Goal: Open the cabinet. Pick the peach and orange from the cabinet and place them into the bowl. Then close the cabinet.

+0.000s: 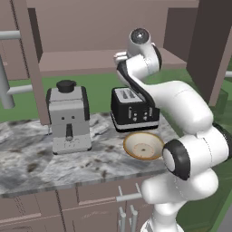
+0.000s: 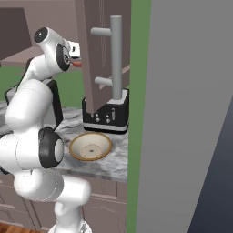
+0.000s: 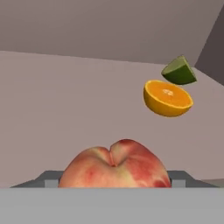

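The cabinet (image 1: 90,61) stands open, its doors swung wide, one with a long grey bar handle (image 2: 116,54). Inside, on the shelf, the peach (image 3: 114,166) fills the space between my gripper's (image 3: 114,183) two tips, which press against its sides. From the right base view a red sliver of the peach (image 2: 77,64) peeks out by my gripper (image 2: 76,60). Farther back on the shelf lies the orange (image 3: 167,98), cut face up. The bowl (image 1: 143,146), tan-rimmed and empty, sits on the counter below, in front of the toaster; it appears again as the bowl (image 2: 90,146).
A dark green lime wedge (image 3: 179,71) lies just behind the orange. A black toaster (image 1: 134,108) and a grey coffee machine (image 1: 68,118) stand on the marble counter (image 1: 36,158). The open right door (image 1: 208,45) hangs close to my arm.
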### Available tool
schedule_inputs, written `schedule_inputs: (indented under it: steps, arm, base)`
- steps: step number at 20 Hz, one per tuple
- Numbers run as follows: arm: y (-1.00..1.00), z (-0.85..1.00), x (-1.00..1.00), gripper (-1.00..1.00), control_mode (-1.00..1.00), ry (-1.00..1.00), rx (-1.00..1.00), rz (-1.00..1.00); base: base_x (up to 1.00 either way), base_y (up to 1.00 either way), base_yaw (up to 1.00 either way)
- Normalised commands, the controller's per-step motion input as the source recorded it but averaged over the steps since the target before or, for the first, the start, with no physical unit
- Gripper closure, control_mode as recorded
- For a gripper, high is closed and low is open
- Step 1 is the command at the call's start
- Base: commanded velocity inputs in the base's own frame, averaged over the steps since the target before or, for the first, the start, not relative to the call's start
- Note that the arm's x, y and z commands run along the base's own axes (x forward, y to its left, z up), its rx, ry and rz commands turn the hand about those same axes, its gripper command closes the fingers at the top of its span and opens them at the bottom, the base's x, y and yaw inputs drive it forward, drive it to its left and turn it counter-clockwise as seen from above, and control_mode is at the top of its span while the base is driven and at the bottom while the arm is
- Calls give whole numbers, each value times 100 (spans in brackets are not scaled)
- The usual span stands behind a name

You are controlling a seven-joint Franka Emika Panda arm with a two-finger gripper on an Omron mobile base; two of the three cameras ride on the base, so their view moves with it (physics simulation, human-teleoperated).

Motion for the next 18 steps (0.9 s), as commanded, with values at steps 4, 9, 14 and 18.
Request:
schedule_inputs:
  steps: [4,9,14,18]
  arm:
    - [0,-20,-100,100,-100,-1,0,0]
    - [0,-3,-100,100,-100,0,0,0]
    - [4,-7,-100,100,-100,1,0,1]
    - [0,3,-20,100,-100,-5,0,1]
  base:
    - [0,0,0]
    - [0,0,0]
    - [0,0,0]
    - [0,0,0]
